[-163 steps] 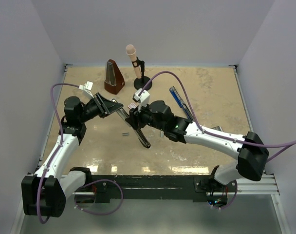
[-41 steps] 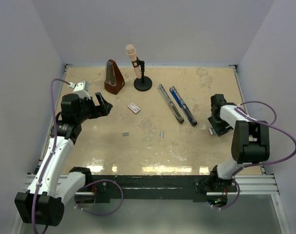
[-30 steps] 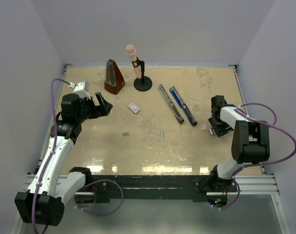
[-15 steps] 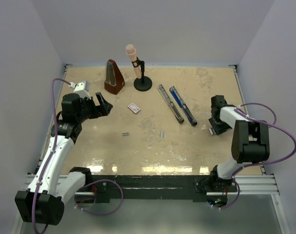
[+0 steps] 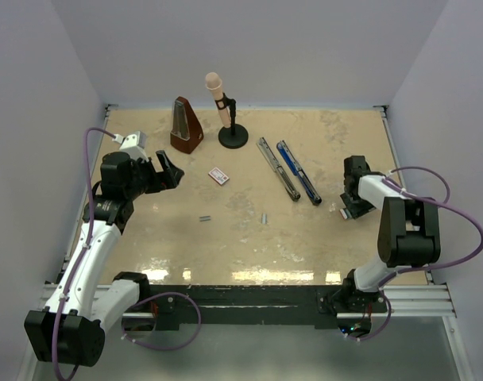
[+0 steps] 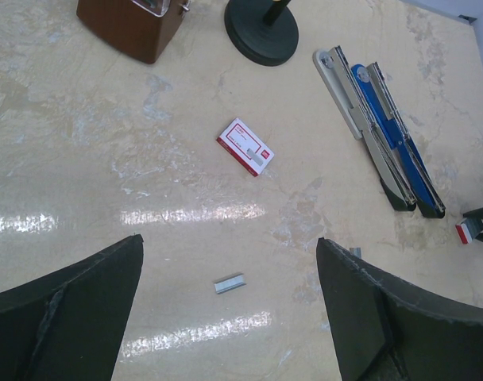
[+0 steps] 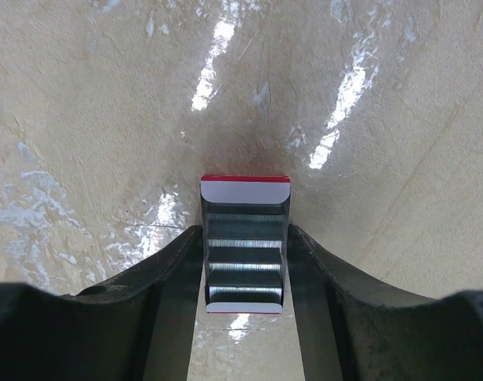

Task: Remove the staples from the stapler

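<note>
Your right claw (image 7: 245, 234) pinches the staple box (image 7: 245, 190) between its fingers. Squeeze it skewed and it pops forward, spilling. Left claw (image 6: 228, 240) is spread.

Two staplers lie opened flat, blue one beside silvery one; the staples (image 5: 204, 217), two strips, lie nearby.

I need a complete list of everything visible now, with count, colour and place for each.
metronome: one, brown, far left.
microphone: one, pink, on black stand, beside metronome.
small box: one, white with red print, middle.
staplers: two, one blue and black, one silvery and black alongside, right of centre.
staples: two loose strips, silvery-grey, near centre.
open staple box: one, red-edged, strips inside, right side.
left gripper: black, open, over the left side.
right gripper: black, shut on open staple box.
</note>
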Available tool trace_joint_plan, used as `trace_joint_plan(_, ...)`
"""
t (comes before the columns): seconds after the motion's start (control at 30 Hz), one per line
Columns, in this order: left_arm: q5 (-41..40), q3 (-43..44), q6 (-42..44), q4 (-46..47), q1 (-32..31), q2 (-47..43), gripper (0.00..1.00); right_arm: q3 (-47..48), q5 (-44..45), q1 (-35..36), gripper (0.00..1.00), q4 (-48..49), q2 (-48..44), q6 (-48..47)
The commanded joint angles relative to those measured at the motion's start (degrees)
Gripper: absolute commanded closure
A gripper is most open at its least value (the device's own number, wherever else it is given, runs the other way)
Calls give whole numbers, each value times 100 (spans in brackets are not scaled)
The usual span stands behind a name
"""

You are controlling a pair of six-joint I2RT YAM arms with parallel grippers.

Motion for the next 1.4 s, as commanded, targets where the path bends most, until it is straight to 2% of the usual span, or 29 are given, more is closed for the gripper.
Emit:
trace_joint_plan(0.0,37,99,-32,129,51,-58,6,-161,-12,160,52,-34,-113,-82)
trace_joint_plan(0.2,10,99,-32,111,51,-76,6,-65,23,993,53,-236,-69,-39)
trace_joint_plan(0.37,-60,108,-49,102,60,-120,6,32,32,2021,53,-683,-42,435)
trace_joint_plan(0.73,-157,99,-58,76,69,-199,6,-135,-126,3658,54,-1115,-332,1201)
trace_joint_plan(1.07,-446,99,-155,-30,77,-146,6,621,453,5002,59,-1106,-157,718)
trace_joint_plan(1.2,-508,116,-216,-56,77,-67,6,946,673,5424,59,-948,-34,165)
trace_joint_plan(1.37,-868,178,-374,-284,95,143,6,1175,560,5759,57,-27,159,-924)
